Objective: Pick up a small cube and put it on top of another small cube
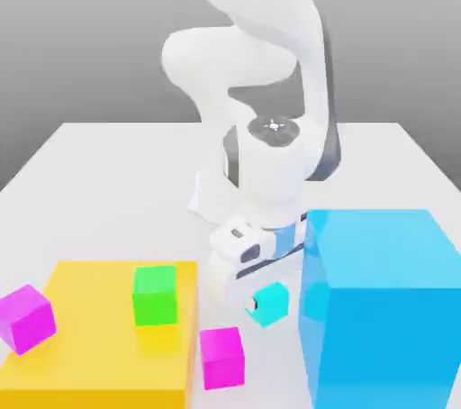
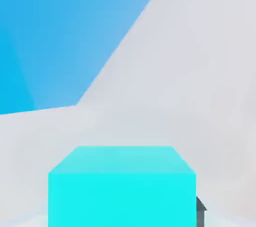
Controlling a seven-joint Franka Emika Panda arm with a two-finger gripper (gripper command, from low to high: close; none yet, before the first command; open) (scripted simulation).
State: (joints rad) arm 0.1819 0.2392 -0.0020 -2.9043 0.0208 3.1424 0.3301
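Note:
The small cyan cube [image 1: 269, 303] is held tilted above the white table, just left of the huge light-blue cube in the exterior view. My gripper [image 1: 257, 288] holds it, with the jaws at its sides and shut on it. In the hand view the cyan cube [image 2: 121, 186] sits close up, and a dark fingertip [image 2: 200, 210] shows at one side of it. Other small cubes stand nearby: a green cube [image 1: 155, 295] on a flat yellow slab [image 1: 90, 344], a magenta cube [image 1: 221, 358] on the table beside the slab, and a second magenta cube [image 1: 25, 319] at the slab's left edge.
The huge light-blue cube [image 1: 383, 308] stands right against the gripper's side, on the exterior view's right; its face also shows in the hand view [image 2: 60, 36]. The yellow slab takes up the front left of the table [image 1: 108, 173].

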